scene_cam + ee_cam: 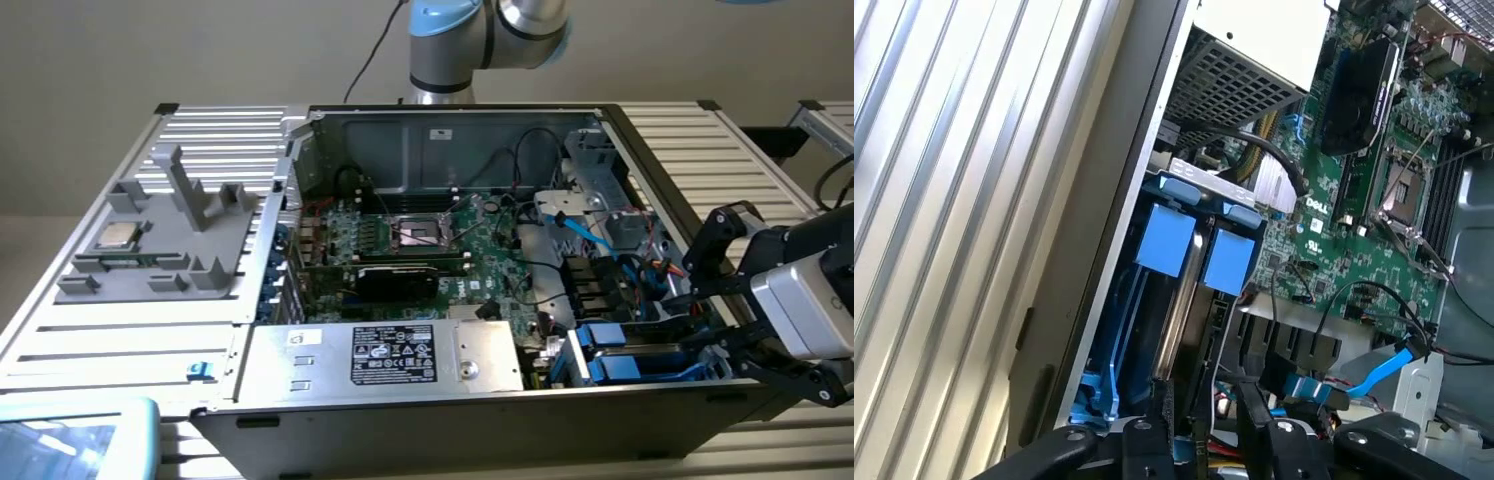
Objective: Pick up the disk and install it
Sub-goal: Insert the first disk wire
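Two blue-tabbed carriers stand on edge, side by side, in the lower right corner of the open computer case [400, 150] in the exterior view. The disk [627, 365] [1166, 242] is the carrier farther from the case's outer wall. The pincer [701, 315] [1206, 400] sits at that corner's right end. It is released, fingers parted, with wires [1219, 410] showing between them.

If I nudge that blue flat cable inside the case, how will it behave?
The blue flat cable looks thin and loosely curved, so it probably flexes aside rather than resisting. One end seems plugged in, so a snag might tug its connector.
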Robot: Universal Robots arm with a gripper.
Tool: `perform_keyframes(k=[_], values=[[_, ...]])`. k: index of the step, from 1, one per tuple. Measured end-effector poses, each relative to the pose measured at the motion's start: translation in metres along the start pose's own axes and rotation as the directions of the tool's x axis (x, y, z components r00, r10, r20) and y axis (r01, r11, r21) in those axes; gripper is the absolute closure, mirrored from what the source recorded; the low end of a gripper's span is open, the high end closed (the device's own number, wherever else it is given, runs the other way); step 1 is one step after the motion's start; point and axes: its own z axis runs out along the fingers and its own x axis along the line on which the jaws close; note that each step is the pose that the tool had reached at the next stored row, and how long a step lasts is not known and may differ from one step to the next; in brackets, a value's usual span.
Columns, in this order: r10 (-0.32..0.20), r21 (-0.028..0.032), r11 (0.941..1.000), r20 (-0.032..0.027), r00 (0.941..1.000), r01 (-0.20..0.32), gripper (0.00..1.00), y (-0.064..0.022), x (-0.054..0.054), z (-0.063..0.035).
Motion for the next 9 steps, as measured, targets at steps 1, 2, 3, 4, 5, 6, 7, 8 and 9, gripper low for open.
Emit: perform_keyframes(k=[1, 2, 3, 4, 5, 6, 7, 8, 9], values=[[0.0, -0.0001, 1.0, 0.0002, 1.0, 0.0, 0.64, 0.0, 0.0001, 0.0003], [0.0, 0.0, 1.0, 0.0007, 1.0, 0.0, 0.64, 0.0, 0.0003, 0.0008], [-0.001, 0.0001, 1.0, 0.001, 1.0, 0.001, 0.71, 0.0001, 0.0005, 0.0013], [-0.001, 0.0001, 1.0, 0.001, 1.0, 0.001, 0.77, 0.0001, 0.0006, 0.0016], [0.0, 0.0001, 1.0, 0.001, 1.0, 0.0, 0.77, 0.0002, 0.0007, 0.0016], [-0.001, -0.0001, 1.0, 0.0009, 1.0, 0.001, 0.83, 0.0002, 0.0007, 0.0016], [-0.001, -0.0001, 1.0, 0.0009, 1.0, 0.001, 0.84, 0.0002, 0.0007, 0.0016], [-0.001, -0.0001, 1.0, 0.0011, 1.0, 0.001, 0.84, 0.0002, 0.0007, 0.0017], [-0.001, 0.0, 1.0, 0.0011, 1.0, 0.001, 0.84, 0.0002, 0.0004, 0.0015]])
